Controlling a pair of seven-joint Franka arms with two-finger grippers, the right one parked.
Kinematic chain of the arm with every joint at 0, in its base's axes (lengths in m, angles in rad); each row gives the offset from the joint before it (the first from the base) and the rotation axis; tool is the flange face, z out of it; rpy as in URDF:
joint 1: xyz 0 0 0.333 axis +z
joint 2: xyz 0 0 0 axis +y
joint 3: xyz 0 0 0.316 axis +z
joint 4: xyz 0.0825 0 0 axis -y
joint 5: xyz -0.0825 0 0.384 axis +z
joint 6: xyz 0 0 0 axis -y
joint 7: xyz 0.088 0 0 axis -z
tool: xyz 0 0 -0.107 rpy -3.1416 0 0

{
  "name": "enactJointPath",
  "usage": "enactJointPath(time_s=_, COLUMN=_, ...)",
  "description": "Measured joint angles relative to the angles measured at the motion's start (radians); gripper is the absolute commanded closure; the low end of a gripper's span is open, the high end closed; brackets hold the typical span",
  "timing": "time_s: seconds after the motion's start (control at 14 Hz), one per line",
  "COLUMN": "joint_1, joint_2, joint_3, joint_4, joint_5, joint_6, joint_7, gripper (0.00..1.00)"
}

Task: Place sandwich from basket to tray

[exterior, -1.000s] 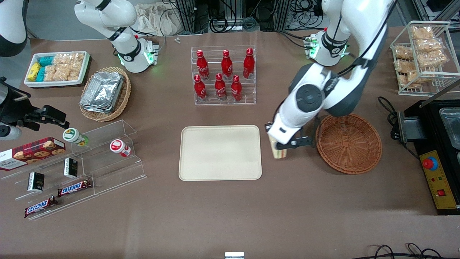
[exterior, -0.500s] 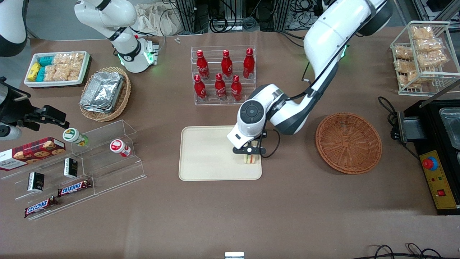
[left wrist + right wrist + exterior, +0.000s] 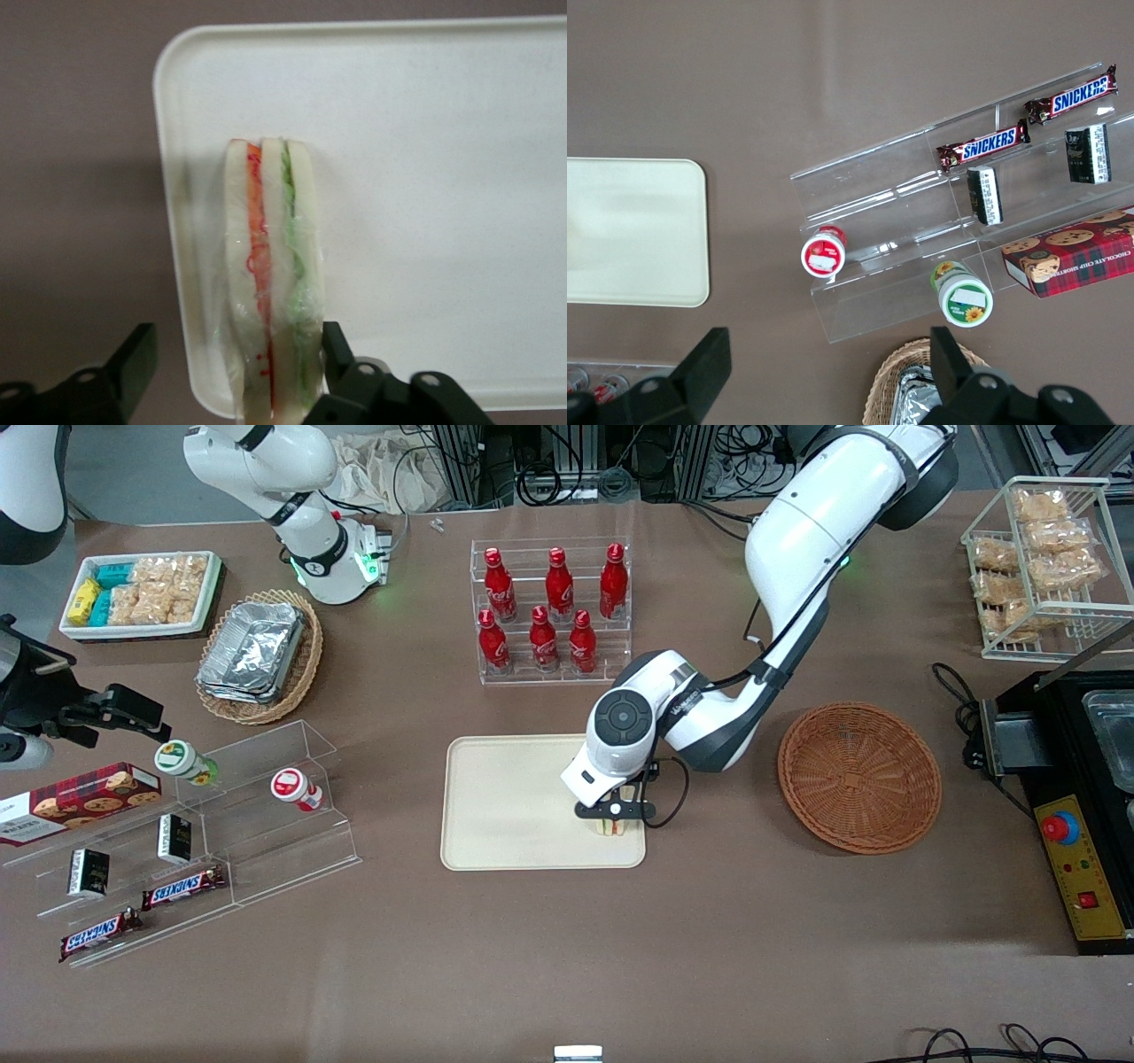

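Cream-beige tray [image 3: 514, 797] carries sandwich [image 3: 609, 826] upright on its narrow edge, near corner toward basket [image 3: 859, 777] | tool [image 3: 615, 811] low over it, fingers spread, one touching bread, other apart | risk: wedge tips or slides off the rim if the touching finger drags it while lifting away

Sandwich [image 3: 270, 283] on tray [image 3: 425, 177], claw [image 3: 237, 372] open.

The gripper [image 3: 615, 816] carried the wrapped triangular bread sandwich [image 3: 610, 826] from beside the round reddish-brown wicker basket [image 3: 859, 777] to over the cream rectangular plastic tray [image 3: 514, 802]. Its fingers [image 3: 133, 359] have now spread apart, one clear of the sandwich.
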Motion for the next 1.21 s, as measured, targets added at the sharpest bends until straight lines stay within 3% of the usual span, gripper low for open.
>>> enactJointPath(time_s=0.21, joint_1=0.059, joint_2=-0.115, joint_3=0.003, joint_4=0.023, joint_5=0.001, joint_6=-0.155, joint_7=-0.002, gripper=0.00)
enactJointPath(time_s=0.43, joint_1=0.181, joint_2=-0.237, joint_3=0.004, joint_4=0.022, joint_5=-0.010, joint_6=-0.224, joint_7=0.026, gripper=0.00)
enactJointPath(time_s=1.0, joint_1=0.443, joint_2=-0.357, joint_3=0.014, joint_4=0.017, joint_5=-0.171, joint_6=-0.444, joint_7=0.333, gripper=0.00)
enactJointPath(time_s=1.21, joint_1=0.415, joint_2=-0.428, joint_3=0.154, joint_4=0.012, joint_5=-0.190, joint_6=-0.526, joint_7=0.395, gripper=0.00)
